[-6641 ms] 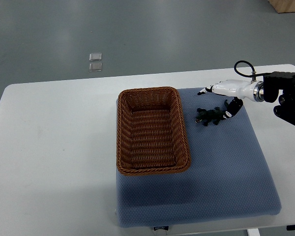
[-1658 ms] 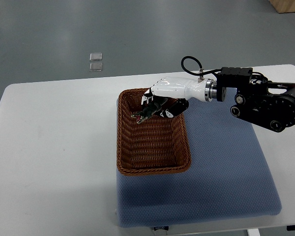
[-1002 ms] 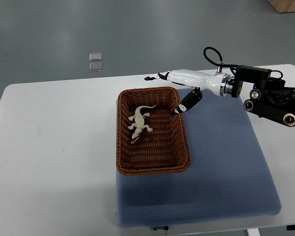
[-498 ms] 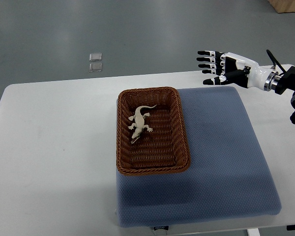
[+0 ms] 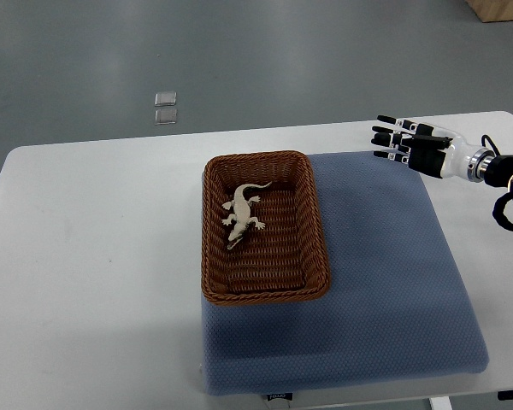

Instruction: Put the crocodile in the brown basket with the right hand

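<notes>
The crocodile (image 5: 242,213) lies belly-up, pale, inside the brown basket (image 5: 212,256), in its far half. The woven basket stands on the left part of a blue mat (image 5: 385,273). My right hand (image 5: 403,143) hovers open at the right, over the mat's far right corner, well away from the basket, with its fingers stretched out flat and holding nothing. Its arm runs off the right edge. The left arm does not show.
The white table (image 5: 94,256) carries the mat and basket. Two small square plates (image 5: 165,107) lie on the grey floor beyond the table. A wooden box corner (image 5: 500,8) shows at the top right.
The right hand carried the crocodile from the mat to the basket, let it go there, then drew back to the right; in the last half second it moved further right and higher.
</notes>
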Available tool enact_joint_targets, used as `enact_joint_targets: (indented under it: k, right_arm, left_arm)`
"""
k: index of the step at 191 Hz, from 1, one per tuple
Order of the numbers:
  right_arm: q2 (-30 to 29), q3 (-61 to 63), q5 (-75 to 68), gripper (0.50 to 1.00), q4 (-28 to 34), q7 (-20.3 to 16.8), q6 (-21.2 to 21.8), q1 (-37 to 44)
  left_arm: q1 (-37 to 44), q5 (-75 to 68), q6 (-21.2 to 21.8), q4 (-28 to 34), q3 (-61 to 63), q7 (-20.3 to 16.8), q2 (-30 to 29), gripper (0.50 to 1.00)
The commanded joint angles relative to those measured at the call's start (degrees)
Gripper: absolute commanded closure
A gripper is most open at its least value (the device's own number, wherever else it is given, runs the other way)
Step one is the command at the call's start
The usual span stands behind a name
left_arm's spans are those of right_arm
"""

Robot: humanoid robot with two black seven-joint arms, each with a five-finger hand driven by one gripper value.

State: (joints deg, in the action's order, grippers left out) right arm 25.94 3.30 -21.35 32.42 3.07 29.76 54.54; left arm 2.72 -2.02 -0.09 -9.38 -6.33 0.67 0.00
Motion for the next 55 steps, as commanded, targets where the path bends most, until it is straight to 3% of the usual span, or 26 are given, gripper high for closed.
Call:
enact_joint_targets:
  k: [1, 55]
  right_arm:
    - [-0.27, 0.13, -0.09, 0.568, 0.01, 0.54, 0.21, -0.13]
    - [-0.27, 0.13, 0.70, 0.568, 0.10, 0.71, 1.09, -0.13]
  left_arm:
    - [0.00, 0.00, 0.00, -0.02, 0.00, 0.03, 0.00, 0.500]
    - [0.00, 0.00, 0.00, -0.02, 0.00, 0.03, 0.00, 0.500]
